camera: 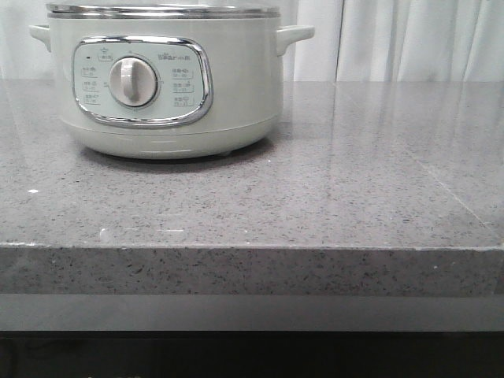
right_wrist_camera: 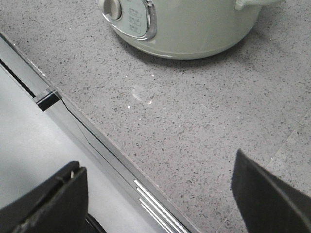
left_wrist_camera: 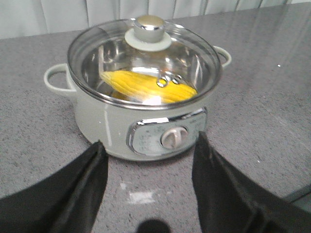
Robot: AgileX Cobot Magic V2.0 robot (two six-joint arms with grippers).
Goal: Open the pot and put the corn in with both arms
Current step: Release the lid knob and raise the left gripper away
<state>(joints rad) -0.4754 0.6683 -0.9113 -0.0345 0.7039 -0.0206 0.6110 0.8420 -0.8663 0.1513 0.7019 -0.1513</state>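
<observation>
The pale cream-green pot (camera: 165,87) stands at the back left of the grey stone counter, its dial (camera: 132,82) facing me. In the left wrist view the pot (left_wrist_camera: 112,121) wears a glass lid (left_wrist_camera: 146,63) with a chrome knob (left_wrist_camera: 149,26), and the yellow corn (left_wrist_camera: 146,86) lies inside under the lid. My left gripper (left_wrist_camera: 148,158) is open and empty, in front of the pot's panel, above the counter. My right gripper (right_wrist_camera: 160,189) is open and empty over the counter's front edge, apart from the pot (right_wrist_camera: 194,24). Neither gripper shows in the front view.
The grey speckled counter (camera: 331,181) stretches to the right of the pot, with its front edge (camera: 252,268) near me. White curtains (camera: 409,39) hang behind. In the right wrist view the counter edge (right_wrist_camera: 97,141) has a pale floor below it.
</observation>
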